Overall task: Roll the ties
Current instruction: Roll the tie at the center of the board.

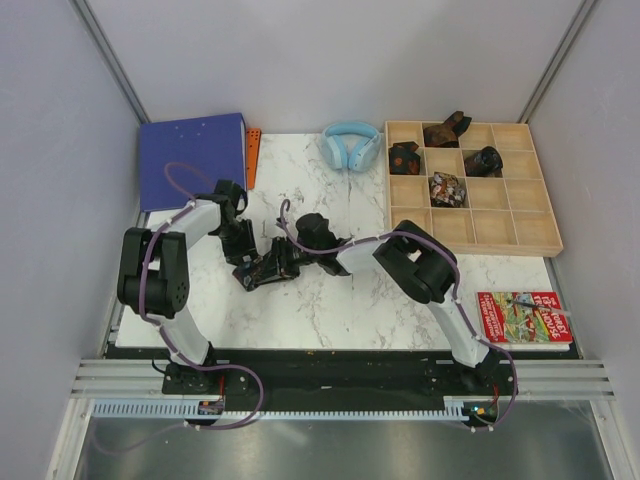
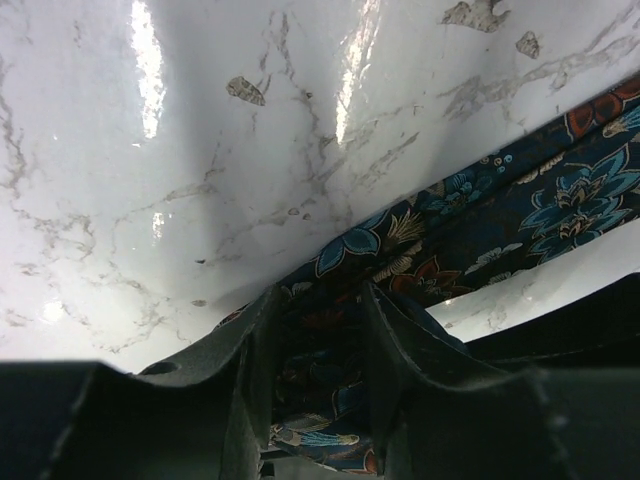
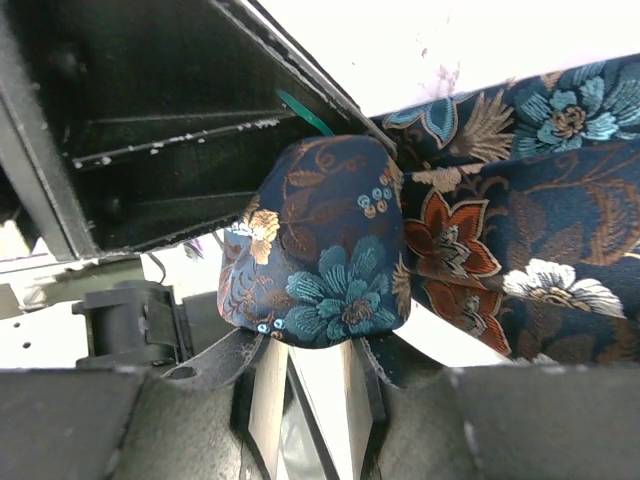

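One dark navy floral tie [image 1: 262, 272] lies bunched on the white marble table [image 1: 330, 300] between the two grippers. My left gripper [image 1: 247, 266] is opening around it; in the left wrist view the tie [image 2: 520, 200] runs from the upper right down between the fingers [image 2: 385, 345]. My right gripper [image 1: 288, 262] faces it from the right and is part open at the tie's folded, rounded end [image 3: 325, 250], which sits at its fingertips [image 3: 232, 355]. The rest of the strip [image 3: 520, 220] trails to the right. Several rolled ties [image 1: 447, 188] sit in the wooden box's compartments.
A wooden compartment box [image 1: 520, 215] stands at the back right. Light-blue headphones [image 1: 350, 145] lie at the back centre. A blue binder [image 1: 192, 160] is at the back left. A red book [image 1: 525, 318] lies at the front right.
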{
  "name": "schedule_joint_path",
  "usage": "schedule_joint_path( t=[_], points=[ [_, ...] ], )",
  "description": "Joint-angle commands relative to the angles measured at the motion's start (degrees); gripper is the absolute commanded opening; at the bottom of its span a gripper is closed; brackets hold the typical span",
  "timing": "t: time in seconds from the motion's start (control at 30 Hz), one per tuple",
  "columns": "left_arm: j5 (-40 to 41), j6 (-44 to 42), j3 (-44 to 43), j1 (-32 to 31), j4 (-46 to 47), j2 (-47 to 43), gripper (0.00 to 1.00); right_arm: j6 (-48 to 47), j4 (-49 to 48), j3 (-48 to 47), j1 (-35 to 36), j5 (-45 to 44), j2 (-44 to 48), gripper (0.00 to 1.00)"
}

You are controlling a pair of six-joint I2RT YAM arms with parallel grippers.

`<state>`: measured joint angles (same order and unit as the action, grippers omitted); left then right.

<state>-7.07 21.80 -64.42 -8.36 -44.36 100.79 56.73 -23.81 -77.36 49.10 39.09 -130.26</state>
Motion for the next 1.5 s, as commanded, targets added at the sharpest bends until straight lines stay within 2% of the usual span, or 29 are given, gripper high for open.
schedule_joint_path(
  t=[0.0,0.17,0.37,0.47,0.53,0.6,0.77,0.9,1.1,1.27,1.47],
  points=[
    [-9.6,3.0,-1.3,-0.2,-1.6,1.3,0.45,6.4,-18.2,2.5,-0.1,-4.4,-1.1,0.34],
    [-14.3,3.1,-0.7,1.2,-0.7,2.6,0.46,8.9,-25.3,5.4,0.2,-8.2,-1.3,0.34],
    [-15.2,2.5,-0.6,2.9,-1.0,1.5,0.46,8.8,-25.9,5.9,0.3,-9.6,-1.6,0.34],
    [-13.7,2.3,-1.2,3.7,-1.9,1.0,0.49,8.4,-25.5,6.9,0.3,-9.1,-0.4,0.34],
    [-10.7,2.1,-1.7,4.0,-2.8,0.5,0.56,7.2,-24.6,8.1,0.3,-8.9,0.8,0.34],
    [-8.4,1.9,-2.2,4.3,-3.3,-0.1,0.62,5.7,-21.6,8.8,0.3,-8.6,3.2,0.36],
    [-5.4,1.9,-4.4,5.5,-4.4,-0.8,0.67,0.0,-13.7,10.6,0.3,-7.5,8.8,0.39],
    [-5.0,1.4,-6.0,7.2,-4.9,-1.2,0.78,-2.2,-11.0,13.1,0.3,-6.3,12.4,0.42],
    [-2.3,1.0,-7.0,9.7,-5.9,-4.8,0.84,-7.5,-2.4,16.5,0.3,-6.0,18.7,0.43],
    [2.1,3.5,-3.7,9.9,-5.6,-11.8,0.84,-8.0,5.8,11.6,0.3,-7.3,22.0,0.38],
    [3.9,6.3,3.9,9.9,-3.4,-23.6,0.82,-7.6,13.2,-0.1,0.4,-7.9,18.6,0.33]
  ],
)
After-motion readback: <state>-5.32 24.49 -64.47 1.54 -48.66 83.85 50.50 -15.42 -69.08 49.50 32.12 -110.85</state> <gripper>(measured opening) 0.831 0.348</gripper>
